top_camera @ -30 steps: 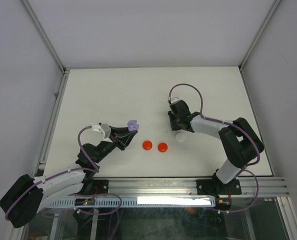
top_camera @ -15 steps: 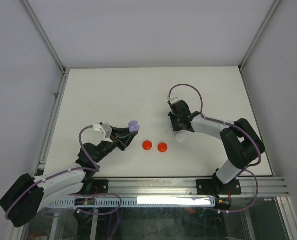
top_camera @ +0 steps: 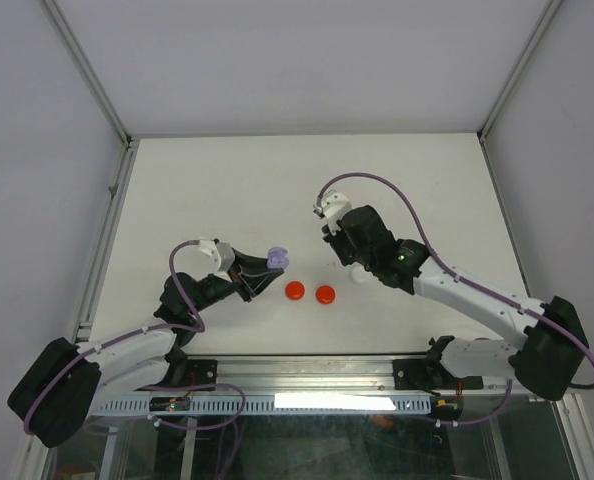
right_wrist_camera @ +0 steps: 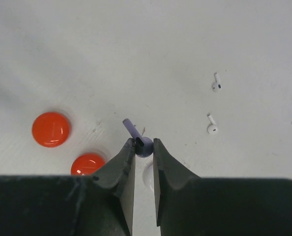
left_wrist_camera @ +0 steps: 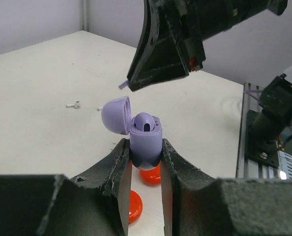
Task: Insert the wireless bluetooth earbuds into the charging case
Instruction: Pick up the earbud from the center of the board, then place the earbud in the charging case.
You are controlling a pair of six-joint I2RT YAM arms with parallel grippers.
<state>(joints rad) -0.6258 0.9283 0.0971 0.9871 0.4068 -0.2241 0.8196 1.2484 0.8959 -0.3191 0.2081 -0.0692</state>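
Left end effector (left_wrist_camera: 146, 153) pinches lilac case (left_wrist_camera: 145, 132), lid open, above table (left_wrist_camera: 47, 73). Right end effector (right_wrist_camera: 143, 143) pinches lilac earbud (right_wrist_camera: 131, 129), stem poking out askew, to the right of case.
Risks: tilted stem likely misses slot and jams on rim; thin grip may let earbud twist and drop near red discs (right_wrist_camera: 50, 129).

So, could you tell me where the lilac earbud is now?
Right wrist view: the lilac earbud is pinched in the right claw, just right of the nearer red disc.
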